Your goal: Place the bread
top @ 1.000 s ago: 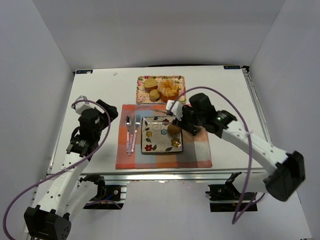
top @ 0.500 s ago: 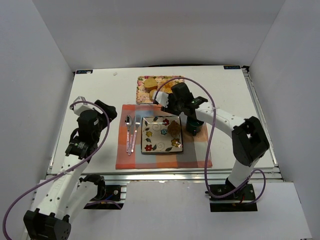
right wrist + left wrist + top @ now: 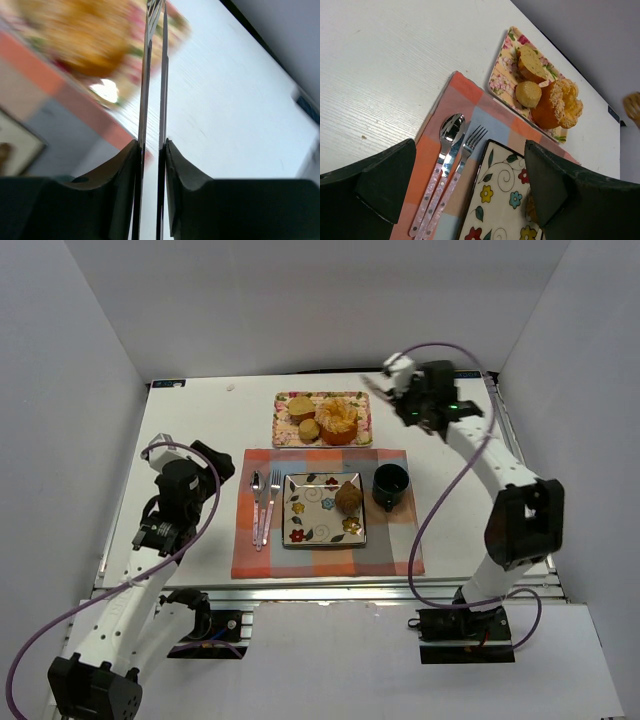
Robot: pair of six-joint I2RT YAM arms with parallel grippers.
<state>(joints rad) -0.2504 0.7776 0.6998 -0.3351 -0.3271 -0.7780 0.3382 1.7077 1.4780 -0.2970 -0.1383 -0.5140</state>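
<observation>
The bread (image 3: 348, 497), a small golden-brown roll, lies on the right half of the square flowered plate (image 3: 310, 510). Only a sliver of it (image 3: 529, 206) shows behind a finger in the left wrist view. My right gripper (image 3: 396, 383) is raised at the back right, past the tray and far from the bread. It (image 3: 152, 142) is shut on a pair of thin metal tongs (image 3: 147, 75), which hold nothing. My left gripper (image 3: 214, 462) is open and empty over the table left of the placemat; it (image 3: 470, 175) faces the cutlery and the plate.
A dark green cup (image 3: 390, 485) stands right of the plate on the checked placemat (image 3: 400, 550). A spoon and a fork (image 3: 264, 502) lie left of the plate. A flowered tray (image 3: 284, 430) at the back holds two paler buns and a frilly orange ring cake (image 3: 337, 418).
My right arm has pulled up and away from the plate to the back right corner with the tongs. The bread stays on the plate. The left arm has not moved.
</observation>
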